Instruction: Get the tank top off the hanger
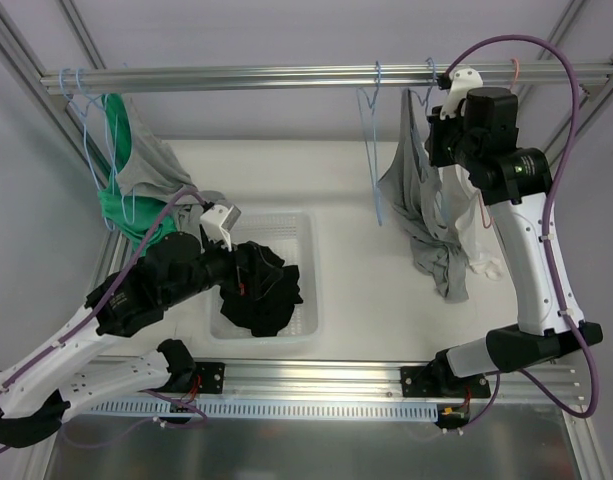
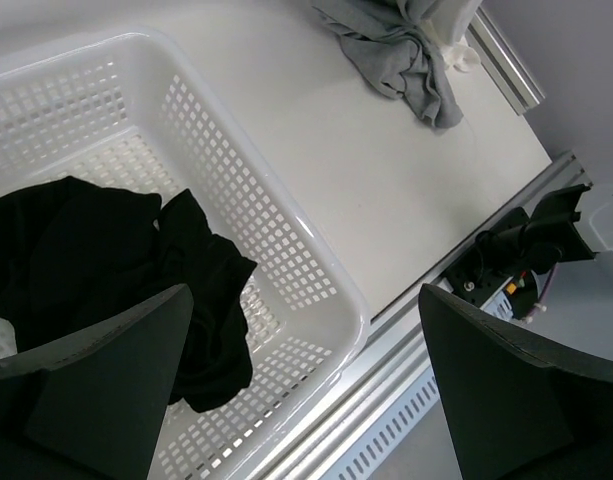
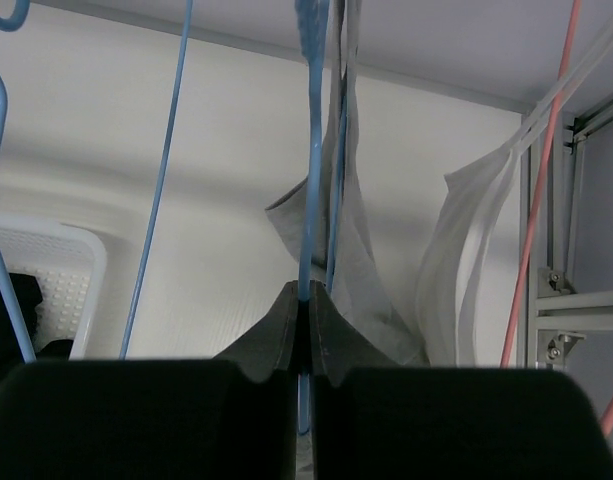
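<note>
- We are pinching our right fingers (image 3: 308, 300) shut on the thin blue wire hanger (image 3: 308, 150). It is hanging from the silver aluminium rail (image 1: 286, 75) above the far right corner of the white surface (image 1: 356, 200).
- The grey fabric tank top (image 1: 411, 195) is hanging from the rail at that hanger, just beside our right fingers. Its lower end is lying crumpled on the surface near the right edge.
- A white cloth garment (image 1: 464, 215) is hanging just to the right of the tank top and touching it. Its bottom is also resting on the surface.
- An empty light-blue wire hanger (image 1: 371, 130) is hanging from the rail just to the left of the tank top.
- We are holding our left fingers (image 2: 304, 300) wide apart, gripping nothing, above the white perforated plastic basket (image 2: 286, 230). The basket is sitting left of the middle of the near edge of the surface.
- A crumpled black cloth garment (image 2: 96, 250) is lying inside the basket, below our left fingers.
- A green garment (image 1: 111, 200) and a second grey garment (image 1: 151, 160) are hanging together from the rail over the far left corner of the surface.
</note>
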Robot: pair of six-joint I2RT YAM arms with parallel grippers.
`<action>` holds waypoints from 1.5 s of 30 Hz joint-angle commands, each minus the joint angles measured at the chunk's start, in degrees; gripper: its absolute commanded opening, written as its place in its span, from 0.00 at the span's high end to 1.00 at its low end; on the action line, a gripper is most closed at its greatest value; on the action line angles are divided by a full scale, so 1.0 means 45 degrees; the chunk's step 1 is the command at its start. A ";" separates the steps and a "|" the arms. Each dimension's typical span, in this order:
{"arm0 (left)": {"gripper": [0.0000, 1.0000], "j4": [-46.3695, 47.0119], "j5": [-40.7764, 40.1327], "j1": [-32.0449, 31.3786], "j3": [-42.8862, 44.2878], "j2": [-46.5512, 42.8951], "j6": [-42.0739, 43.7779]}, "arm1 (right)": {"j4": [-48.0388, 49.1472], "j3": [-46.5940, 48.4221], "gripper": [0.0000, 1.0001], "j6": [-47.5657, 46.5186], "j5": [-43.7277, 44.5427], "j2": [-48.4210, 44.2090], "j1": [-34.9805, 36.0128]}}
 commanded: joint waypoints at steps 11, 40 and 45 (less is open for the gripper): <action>0.01 0.1519 0.4047 0.0057 0.2388 0.1378 0.1843 | 0.3192 -0.1223 1.00 0.1172 -0.0402 -0.2468 -0.0066; 0.02 0.3181 0.4564 -0.2109 1.7429 1.4679 0.4717 | -0.2665 -0.2653 1.00 0.2305 -0.2746 -1.0945 -0.0066; 0.13 0.3338 0.3473 -0.2579 1.7449 1.5343 0.5264 | -0.3096 -0.1735 1.00 0.2246 -0.3019 -1.1004 -0.0047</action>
